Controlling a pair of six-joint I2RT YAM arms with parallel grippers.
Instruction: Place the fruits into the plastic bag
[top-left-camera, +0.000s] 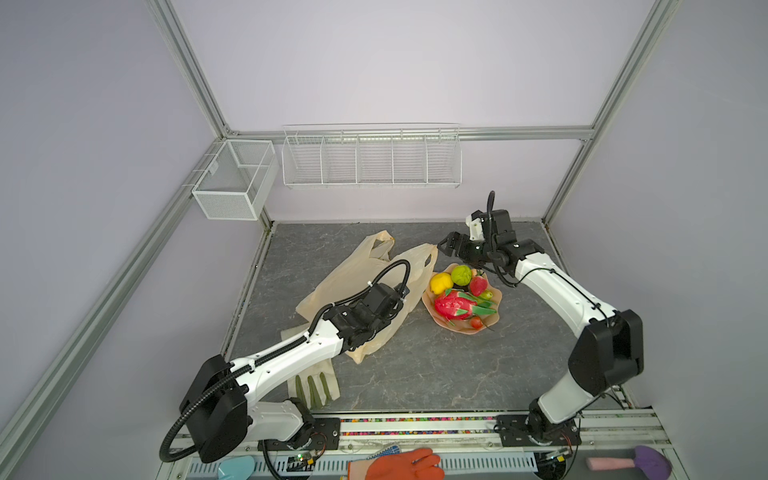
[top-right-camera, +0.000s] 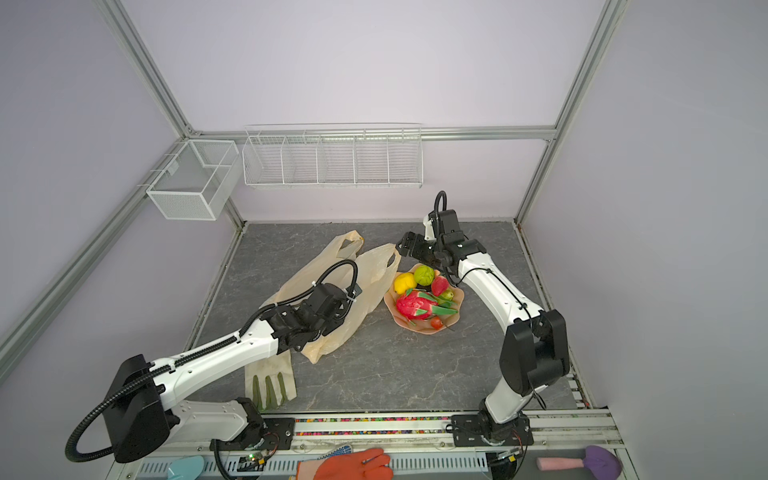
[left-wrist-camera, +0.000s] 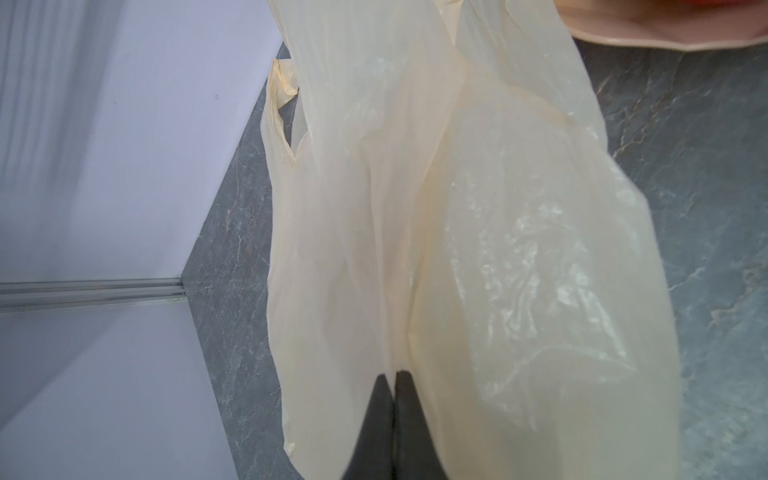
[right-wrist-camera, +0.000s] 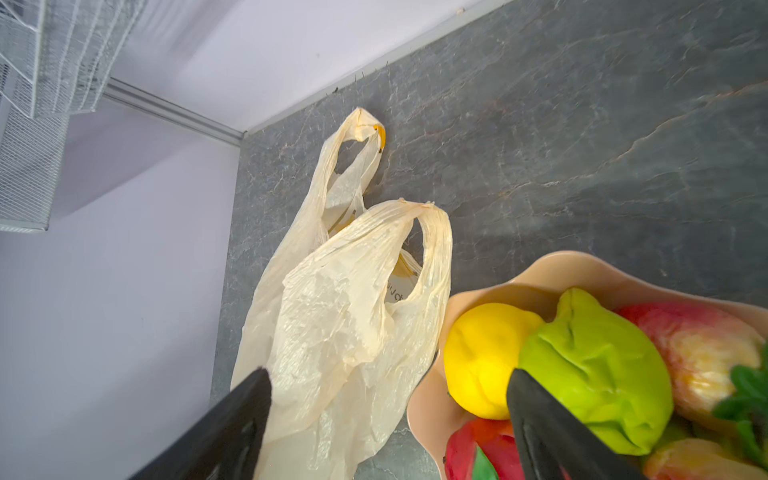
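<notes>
- The cream-yellow plastic bag (right-wrist-camera: 340, 332): thin translucent film, crinkled, with glossy glints on its creases.
- The dark grey stone-look tabletop (top-left-camera: 415, 374): smooth, matt, pale-veined.
- The peach wavy-edged plate (right-wrist-camera: 536, 274): smooth plastic with a soft sheen.
- The yellow lemon (right-wrist-camera: 482, 357) and green lime (right-wrist-camera: 598, 365): matt skins, the lime creased.
- The white wire basket (top-left-camera: 370, 162): painted metal.

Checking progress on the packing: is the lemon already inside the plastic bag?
No: the lemon sits on the plate, next to the plastic bag, not inside it.
</notes>
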